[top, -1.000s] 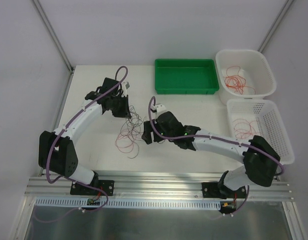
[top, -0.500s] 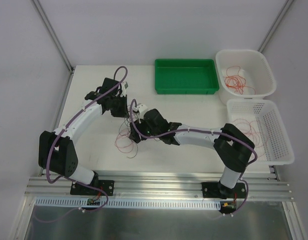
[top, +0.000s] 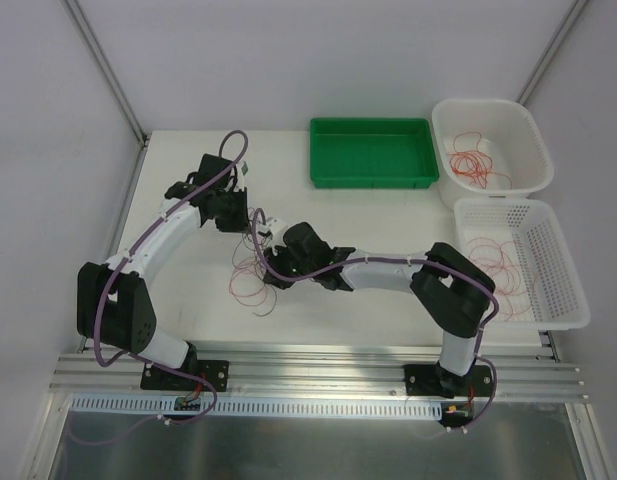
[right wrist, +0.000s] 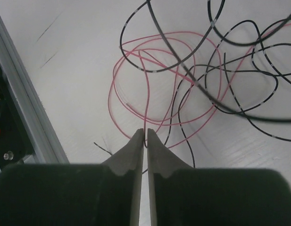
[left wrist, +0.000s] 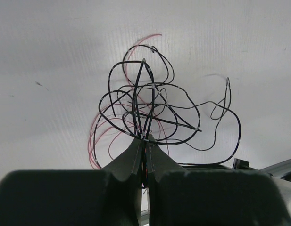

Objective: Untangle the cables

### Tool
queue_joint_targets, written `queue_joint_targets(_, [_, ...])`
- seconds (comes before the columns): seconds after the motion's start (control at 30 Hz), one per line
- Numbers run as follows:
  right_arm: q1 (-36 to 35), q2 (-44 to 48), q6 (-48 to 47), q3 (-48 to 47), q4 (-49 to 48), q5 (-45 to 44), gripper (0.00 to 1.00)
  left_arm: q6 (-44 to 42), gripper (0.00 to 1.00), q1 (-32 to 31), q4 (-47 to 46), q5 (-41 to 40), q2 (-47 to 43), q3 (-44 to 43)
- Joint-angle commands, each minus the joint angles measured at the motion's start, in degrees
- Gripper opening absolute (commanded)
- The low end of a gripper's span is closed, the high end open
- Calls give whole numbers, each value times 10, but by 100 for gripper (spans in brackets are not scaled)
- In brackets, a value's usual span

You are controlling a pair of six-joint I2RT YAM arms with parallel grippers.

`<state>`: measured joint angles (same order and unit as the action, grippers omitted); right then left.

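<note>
Cables (top: 254, 275) are gripped from two sides: your left gripper (left wrist: 144, 139) has its fingers pressed together on the black strands (left wrist: 150, 101) fanning out from their tips, and your right gripper (right wrist: 145, 134) has its fingers nearly touching, with a red strand (right wrist: 147, 89) running into the gap between them. Pull apart too fast and the loops crossing just ahead of the right fingertips could cinch tighter — or the thin red strand could slip free. Both arms reach inward and low over the table (top: 188, 200), grippers close together, the tangle spread between and beside them.
</note>
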<state>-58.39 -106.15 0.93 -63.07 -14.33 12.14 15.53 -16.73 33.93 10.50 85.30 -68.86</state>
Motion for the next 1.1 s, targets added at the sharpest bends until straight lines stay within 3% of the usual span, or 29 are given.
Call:
queue_joint_targets(0.0, [-1,52,-28,11,-9,17,8,-3,0,17,13,-21,0,-7])
queue_joint_targets(0.07, [-1,104,-46,24,16,19,1,-3,0,25,15,-40,-2,-8])
queue_joint_targets(0.3, [0,310,-111,28,224,-64,1,-1,0,76,29,-102,-8,-10])
queue_joint_targets(0.6, [54,509,-150,-93,449,-193,1,-3,0,110,43,-151,11,-18])
queue_joint_targets(0.8, [79,577,-158,-197,536,-270,1,-7,0,127,54,-196,42,-29])
queue_joint_targets(1.07, [79,654,-157,-224,551,-401,1,-9,0,153,73,-265,95,-47])
